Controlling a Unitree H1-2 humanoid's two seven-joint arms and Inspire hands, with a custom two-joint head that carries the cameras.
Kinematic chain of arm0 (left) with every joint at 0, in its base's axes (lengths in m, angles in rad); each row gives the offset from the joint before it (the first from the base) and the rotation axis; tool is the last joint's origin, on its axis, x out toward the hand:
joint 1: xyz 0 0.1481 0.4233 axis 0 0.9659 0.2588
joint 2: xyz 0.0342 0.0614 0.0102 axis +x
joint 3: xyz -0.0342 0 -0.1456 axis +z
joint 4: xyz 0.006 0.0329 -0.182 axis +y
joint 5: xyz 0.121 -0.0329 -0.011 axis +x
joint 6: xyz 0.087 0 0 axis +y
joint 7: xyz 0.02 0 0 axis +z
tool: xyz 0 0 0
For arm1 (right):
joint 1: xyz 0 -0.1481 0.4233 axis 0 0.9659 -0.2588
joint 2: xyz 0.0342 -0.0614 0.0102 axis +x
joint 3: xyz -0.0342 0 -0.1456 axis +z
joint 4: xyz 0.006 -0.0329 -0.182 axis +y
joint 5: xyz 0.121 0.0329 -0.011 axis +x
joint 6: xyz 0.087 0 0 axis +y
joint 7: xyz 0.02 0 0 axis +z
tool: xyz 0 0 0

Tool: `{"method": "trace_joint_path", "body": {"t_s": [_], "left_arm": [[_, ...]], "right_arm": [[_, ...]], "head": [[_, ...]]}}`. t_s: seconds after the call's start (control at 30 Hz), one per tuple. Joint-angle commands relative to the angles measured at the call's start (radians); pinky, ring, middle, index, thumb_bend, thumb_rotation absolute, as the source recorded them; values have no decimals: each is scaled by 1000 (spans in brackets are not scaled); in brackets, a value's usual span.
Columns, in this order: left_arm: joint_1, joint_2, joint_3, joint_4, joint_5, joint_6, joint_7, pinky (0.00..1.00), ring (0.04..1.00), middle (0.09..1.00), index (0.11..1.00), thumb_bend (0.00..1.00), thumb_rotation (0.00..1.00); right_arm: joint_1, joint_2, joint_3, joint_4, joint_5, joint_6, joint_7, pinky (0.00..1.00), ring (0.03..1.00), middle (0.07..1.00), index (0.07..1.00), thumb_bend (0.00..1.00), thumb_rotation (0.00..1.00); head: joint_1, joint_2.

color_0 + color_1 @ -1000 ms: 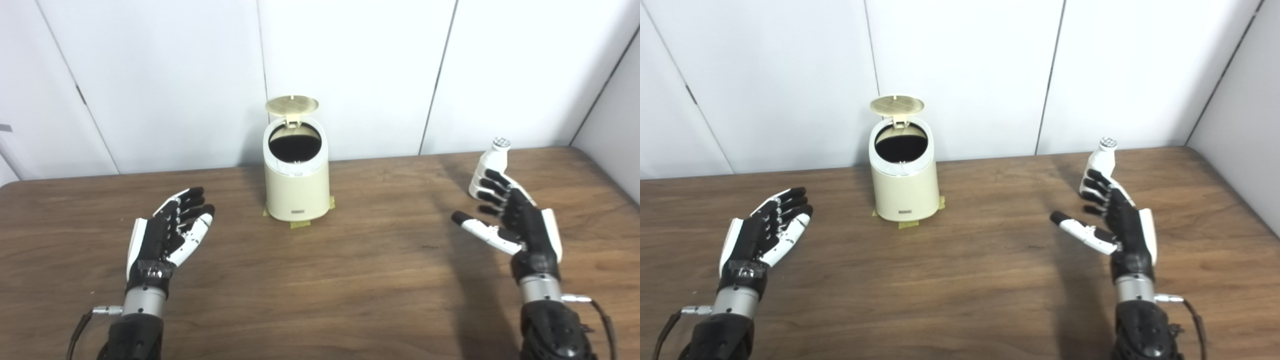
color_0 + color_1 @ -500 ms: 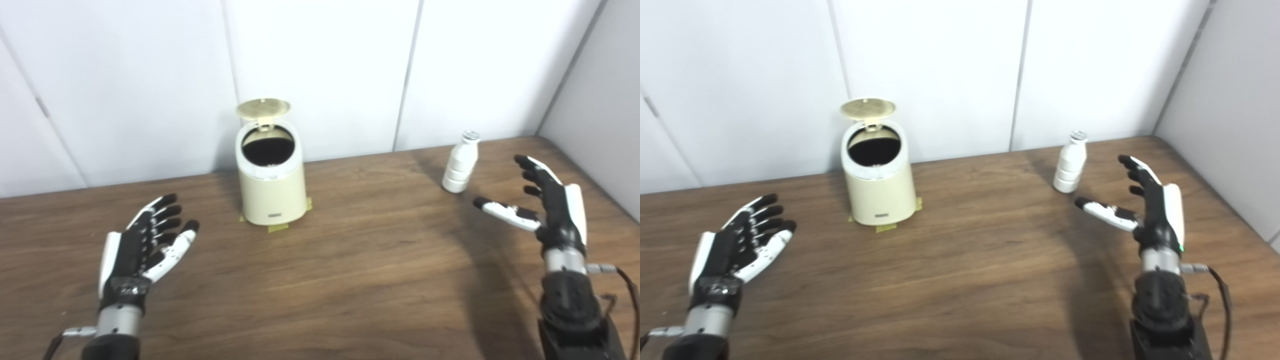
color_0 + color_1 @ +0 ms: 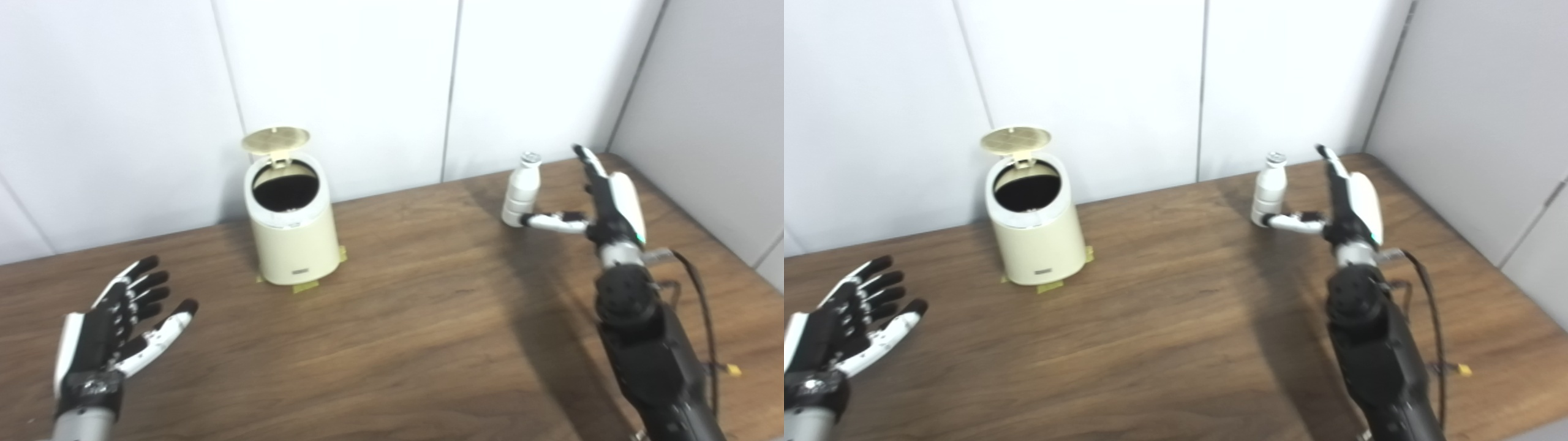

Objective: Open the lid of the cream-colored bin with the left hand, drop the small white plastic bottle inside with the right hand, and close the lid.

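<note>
White panelled walls, wooden table point(image 3: 398, 331), open-lidded bin point(image 3: 293, 233)

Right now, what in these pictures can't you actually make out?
- Bottom of the cream bin: both views show only a black opening; the bin's own wall hides it.
- Small label on the bin's front: too small to read.
- Contact between the right hand and the white bottle: its thumb overlaps the bottle's base, touching or not unclear.
- Left hand: the right eye view's edge cuts off the wrist.
</note>
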State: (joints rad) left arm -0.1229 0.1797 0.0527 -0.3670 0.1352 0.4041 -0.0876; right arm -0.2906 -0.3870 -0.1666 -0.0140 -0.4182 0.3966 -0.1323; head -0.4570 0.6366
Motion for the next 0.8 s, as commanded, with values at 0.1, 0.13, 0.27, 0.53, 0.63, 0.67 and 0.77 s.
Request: {"method": "trace_joint_path", "body": {"t_s": [0.1,0.13,0.27,0.53,0.63,0.67,0.77], "left_arm": [[-25,37,3,-15,-12,-45,-12,734,770,810,871,693,38],[-23,41,1,-15,-9,-46,-12,733,771,810,868,690,15],[-16,52,-10,-16,2,-52,-12,743,781,817,870,693,0],[-15,54,-23,-38,10,-23,-13,761,792,823,874,689,0],[-15,55,-28,-43,15,-21,-14,760,791,823,872,684,0],[-15,56,-30,-43,19,-22,-14,760,792,824,873,679,0],[-16,53,-31,-48,25,-18,-18,758,790,821,871,675,0]], "right_arm": [[-109,-53,3,77,5,4,10,812,950,957,941,951,151],[-118,-55,4,87,6,8,12,802,949,961,942,947,154],[-167,-69,25,148,3,32,30,780,945,974,946,922,151],[-234,-83,45,260,12,13,17,755,911,959,928,926,137],[-249,-86,47,301,17,-4,10,749,905,945,923,918,119],[-252,-87,47,311,20,-10,7,748,902,939,922,916,112],[-258,-91,56,341,16,-27,-2,719,869,913,911,911,105]], "head": [[-13,6],[-13,6],[-14,10],[-14,11],[-13,10],[-12,10],[-13,10]]}}
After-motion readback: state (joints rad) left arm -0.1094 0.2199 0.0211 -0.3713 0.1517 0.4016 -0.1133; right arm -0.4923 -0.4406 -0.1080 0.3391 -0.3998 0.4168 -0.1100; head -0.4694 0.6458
